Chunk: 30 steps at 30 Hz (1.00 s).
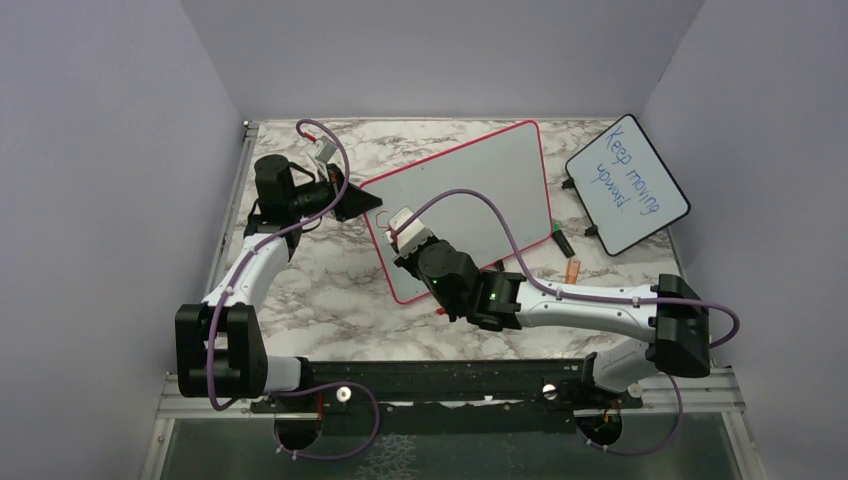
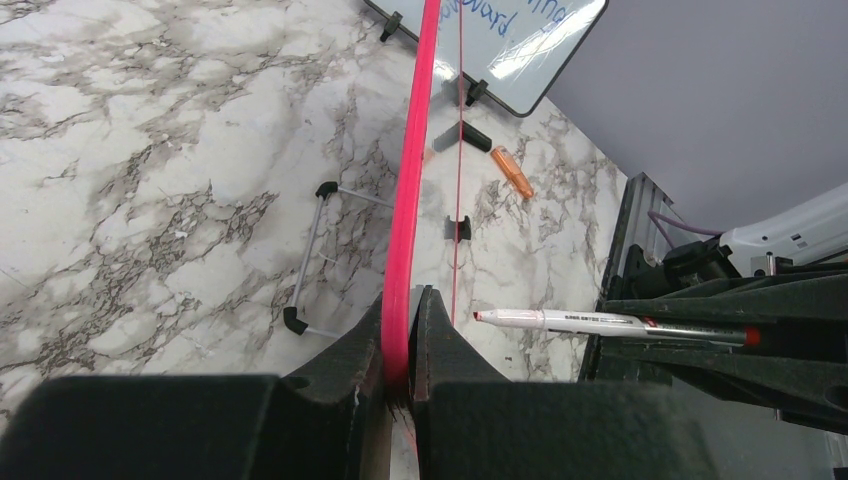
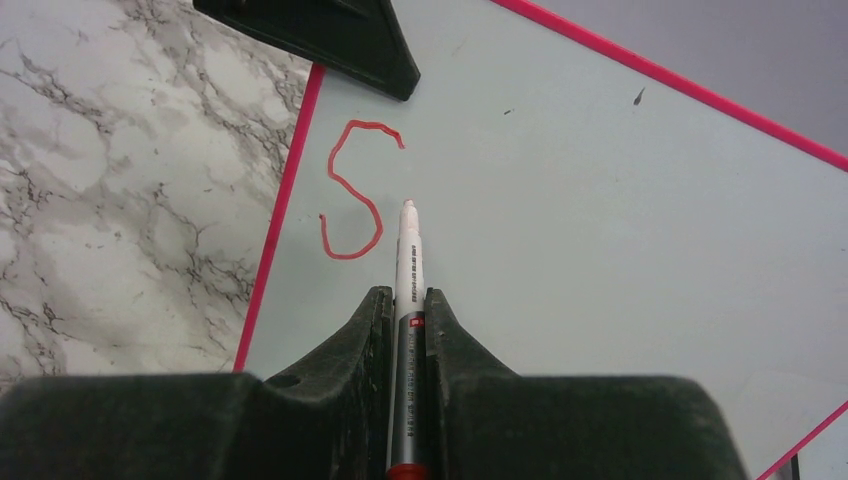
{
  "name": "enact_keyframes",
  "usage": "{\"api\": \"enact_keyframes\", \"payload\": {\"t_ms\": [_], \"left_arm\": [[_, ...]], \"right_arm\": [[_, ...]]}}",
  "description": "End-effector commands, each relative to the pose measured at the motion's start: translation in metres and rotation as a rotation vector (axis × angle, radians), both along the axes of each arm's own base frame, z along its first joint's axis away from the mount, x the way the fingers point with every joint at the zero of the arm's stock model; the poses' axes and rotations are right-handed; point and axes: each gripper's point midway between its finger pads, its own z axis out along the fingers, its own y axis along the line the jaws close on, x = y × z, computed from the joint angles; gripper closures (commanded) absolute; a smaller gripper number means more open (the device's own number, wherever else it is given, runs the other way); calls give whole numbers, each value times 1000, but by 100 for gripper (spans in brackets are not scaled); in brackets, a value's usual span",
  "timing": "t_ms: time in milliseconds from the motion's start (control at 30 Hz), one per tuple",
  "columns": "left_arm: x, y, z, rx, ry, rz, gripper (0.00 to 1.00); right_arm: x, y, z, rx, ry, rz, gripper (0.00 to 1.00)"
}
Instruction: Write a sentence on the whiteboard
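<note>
Clamps left gripper [image 2: 408, 305] on the red-pink frame of the whiteboard [image 1: 470, 190] on the marble table [image 1: 320, 290], pinches a white marker [image 3: 408, 260] tight in right gripper [image 3: 407, 295], tip just beside a lone red "S" [image 3: 352, 192] near the clamped edge, with blue "Keep moving upward" legible on the smaller board [image 1: 627, 185].

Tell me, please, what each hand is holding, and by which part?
The left hand clamps the whiteboard by its pink frame edge; the right hand holds a marker by its barrel, tip exposed near a red S.
</note>
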Motion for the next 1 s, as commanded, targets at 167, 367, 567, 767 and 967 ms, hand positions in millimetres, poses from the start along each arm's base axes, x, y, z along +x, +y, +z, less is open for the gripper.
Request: {"api": "enact_keyframes", "payload": {"t_ms": [167, 367, 567, 767, 967], "left_arm": [[5, 0, -22, 66, -6, 28, 100], [5, 0, -23, 66, -2, 28, 100], [5, 0, -23, 66, -3, 27, 100], [4, 0, -22, 65, -4, 26, 100], [4, 0, -22, 65, -4, 26, 100]], "right_arm": [[5, 3, -3, 3, -18, -26, 99], [5, 6, -7, -7, -12, -22, 99], [7, 8, -11, -18, -11, -30, 99], [10, 5, -14, -21, -18, -57, 99], [12, 2, -14, -16, -20, -73, 99]]}}
